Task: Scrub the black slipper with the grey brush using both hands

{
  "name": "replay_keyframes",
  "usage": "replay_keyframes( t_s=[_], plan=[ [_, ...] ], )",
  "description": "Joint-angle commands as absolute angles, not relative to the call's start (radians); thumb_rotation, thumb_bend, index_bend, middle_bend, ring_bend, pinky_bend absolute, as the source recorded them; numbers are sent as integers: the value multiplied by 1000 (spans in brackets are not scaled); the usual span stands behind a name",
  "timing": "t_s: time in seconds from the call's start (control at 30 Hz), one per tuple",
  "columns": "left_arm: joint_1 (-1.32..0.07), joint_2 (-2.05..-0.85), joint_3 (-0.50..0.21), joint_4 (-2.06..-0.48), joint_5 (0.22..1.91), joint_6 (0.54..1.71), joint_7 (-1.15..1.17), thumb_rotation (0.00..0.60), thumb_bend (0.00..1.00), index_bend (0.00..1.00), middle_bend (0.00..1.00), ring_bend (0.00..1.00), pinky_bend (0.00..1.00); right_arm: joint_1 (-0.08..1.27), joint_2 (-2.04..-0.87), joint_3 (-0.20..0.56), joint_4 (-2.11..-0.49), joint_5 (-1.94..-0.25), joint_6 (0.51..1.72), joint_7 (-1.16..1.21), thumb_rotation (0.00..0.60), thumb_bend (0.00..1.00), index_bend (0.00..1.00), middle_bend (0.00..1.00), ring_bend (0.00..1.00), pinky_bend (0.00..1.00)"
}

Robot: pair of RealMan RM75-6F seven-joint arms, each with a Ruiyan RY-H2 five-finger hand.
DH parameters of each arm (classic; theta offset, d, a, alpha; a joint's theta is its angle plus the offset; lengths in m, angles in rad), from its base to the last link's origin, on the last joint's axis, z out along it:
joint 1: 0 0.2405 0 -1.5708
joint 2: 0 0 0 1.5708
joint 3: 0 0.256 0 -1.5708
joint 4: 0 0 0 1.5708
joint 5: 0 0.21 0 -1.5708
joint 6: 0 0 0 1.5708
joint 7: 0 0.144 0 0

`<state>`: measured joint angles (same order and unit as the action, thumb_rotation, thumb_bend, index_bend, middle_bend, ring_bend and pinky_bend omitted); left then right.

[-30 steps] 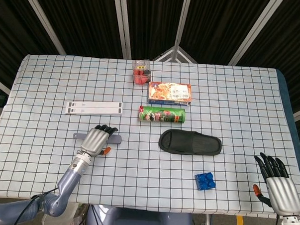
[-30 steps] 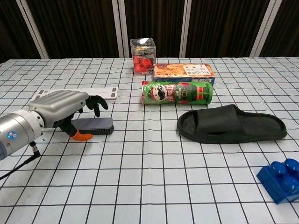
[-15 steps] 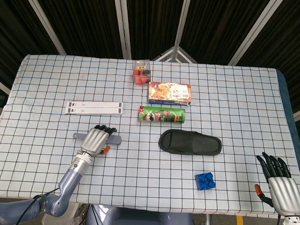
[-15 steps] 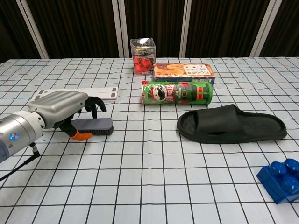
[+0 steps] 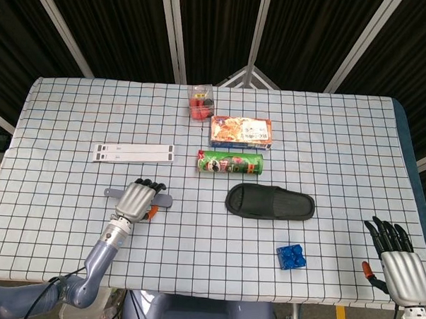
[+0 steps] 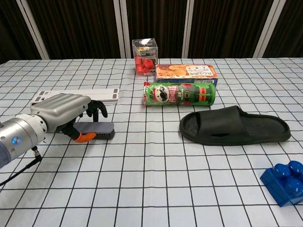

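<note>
Over the brush (image 6: pixel 97 127), left hand (image 6: pixel 64 109) fingers curled.

1. The grey brush (image 6: pixel 96 127) lies flat on the checked tabletop (image 6: pixel 156 179), its handle under curled fingers.
2. The black slipper (image 6: pixel 235 125) lies upright, lengthwise, well right of the brush.

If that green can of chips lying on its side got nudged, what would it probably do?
The green chip can lies on its round side, so a push across its length would likely set it rolling, toward the snack box or the black slipper beside it. It looks like a light tube, so even a small nudge may move it.
</note>
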<state>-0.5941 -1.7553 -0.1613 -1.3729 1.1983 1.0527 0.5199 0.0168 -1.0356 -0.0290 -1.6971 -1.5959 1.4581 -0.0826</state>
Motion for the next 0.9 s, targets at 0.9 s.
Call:
replay_keyframes(
  t_s=[0.9],
  plan=[
    [-604,-1810,-143,-1296,1234,1112,512,600,567,449,588,483,524,17,-1031,-31,-1697,-1594,1462,-74,600,437,0,0,0,0]
  ],
)
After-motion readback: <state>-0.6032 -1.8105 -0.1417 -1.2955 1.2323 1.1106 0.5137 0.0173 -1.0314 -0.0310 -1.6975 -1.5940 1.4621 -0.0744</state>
